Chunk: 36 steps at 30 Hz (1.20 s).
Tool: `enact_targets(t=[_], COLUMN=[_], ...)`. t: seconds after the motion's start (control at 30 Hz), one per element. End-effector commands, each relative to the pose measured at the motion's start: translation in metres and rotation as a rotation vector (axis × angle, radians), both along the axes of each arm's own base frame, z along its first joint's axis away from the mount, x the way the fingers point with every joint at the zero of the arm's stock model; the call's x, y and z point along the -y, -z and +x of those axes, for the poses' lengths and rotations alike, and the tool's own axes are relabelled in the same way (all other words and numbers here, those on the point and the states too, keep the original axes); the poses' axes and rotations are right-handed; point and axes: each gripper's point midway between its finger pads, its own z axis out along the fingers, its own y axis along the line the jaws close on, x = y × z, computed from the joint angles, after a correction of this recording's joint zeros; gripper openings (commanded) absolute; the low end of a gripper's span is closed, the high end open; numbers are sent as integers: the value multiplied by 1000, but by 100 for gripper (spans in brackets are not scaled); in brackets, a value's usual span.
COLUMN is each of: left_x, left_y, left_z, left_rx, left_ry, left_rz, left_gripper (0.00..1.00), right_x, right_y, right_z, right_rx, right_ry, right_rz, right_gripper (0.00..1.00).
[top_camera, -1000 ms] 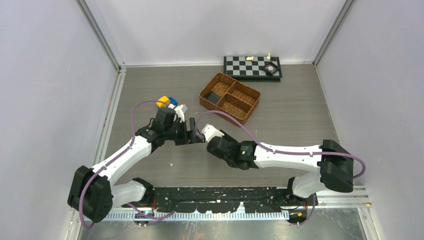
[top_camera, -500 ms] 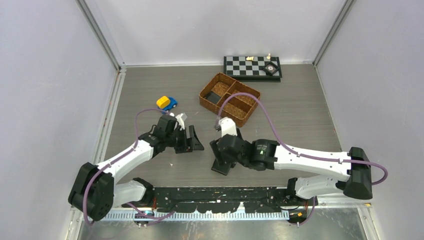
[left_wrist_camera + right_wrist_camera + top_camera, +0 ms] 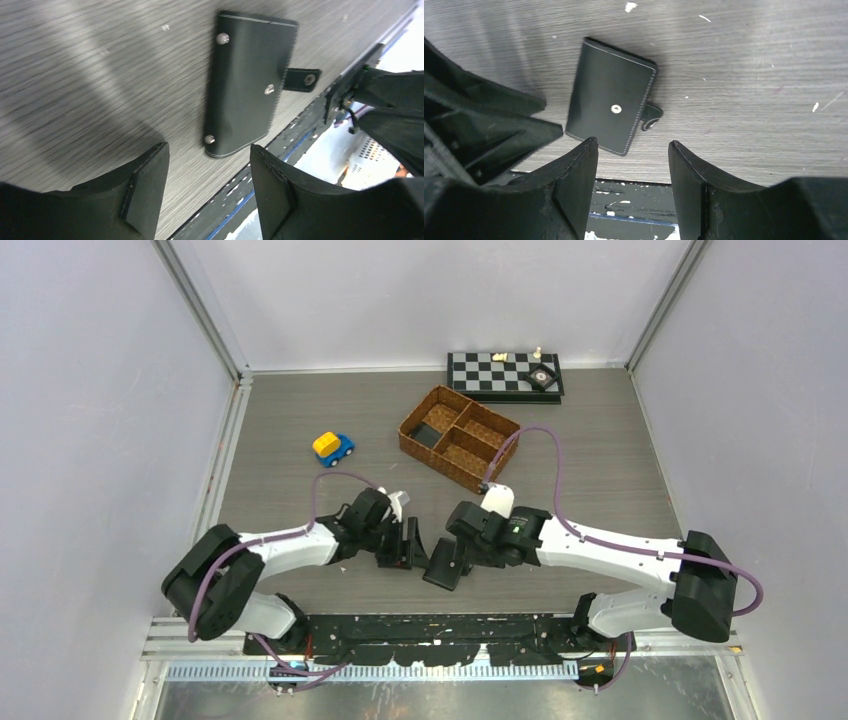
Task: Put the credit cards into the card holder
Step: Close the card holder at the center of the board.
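Black card holder (image 3: 610,110) on table (image 3: 749,75), left gripper (image 3: 207,152) open; right gripper (image 3: 633,146) open, empty

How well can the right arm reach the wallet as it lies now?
Probably yes: the wallet lies flat and closed just ahead of the open right gripper, with nothing on top of it.

You're looking at a grey wood-grain desk (image 3: 600,470) boxed in by plain pale walls (image 3: 430,300) at the back and on both sides. Aluminium posts (image 3: 205,315) run up the two far corners, and the light is even, with only soft shadows.
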Motion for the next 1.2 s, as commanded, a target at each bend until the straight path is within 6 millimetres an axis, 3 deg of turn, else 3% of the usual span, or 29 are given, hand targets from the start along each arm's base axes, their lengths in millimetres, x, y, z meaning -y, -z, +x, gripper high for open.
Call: enact_targets(t=[0.0,0.17,0.3,0.53,0.8,1.17], left_x=[33,72,82,64,58,58], left_y=[-1,-9,-14,-2,2,4], left_z=[-4,-21,-27,-14,-4,-4], left_rx=[0,-4,10,56,77,67], left_ry=[46,161,187,89,44,47], left_rz=[-96,-200,-234,-90,-25,-19], left_gripper=[62,58,56,54,54,54], right_x=[13,20,22,39,27,26], right_y=[9,13,14,14,14,31], right_z=[3,5,5,13,30,27], right_rx=[10,22,27,74,79,29], right_ry=[166,203,217,229,144,115], right_rz=[27,24,24,-75,-174,-247], right_gripper=[59,58,54,49,44,35])
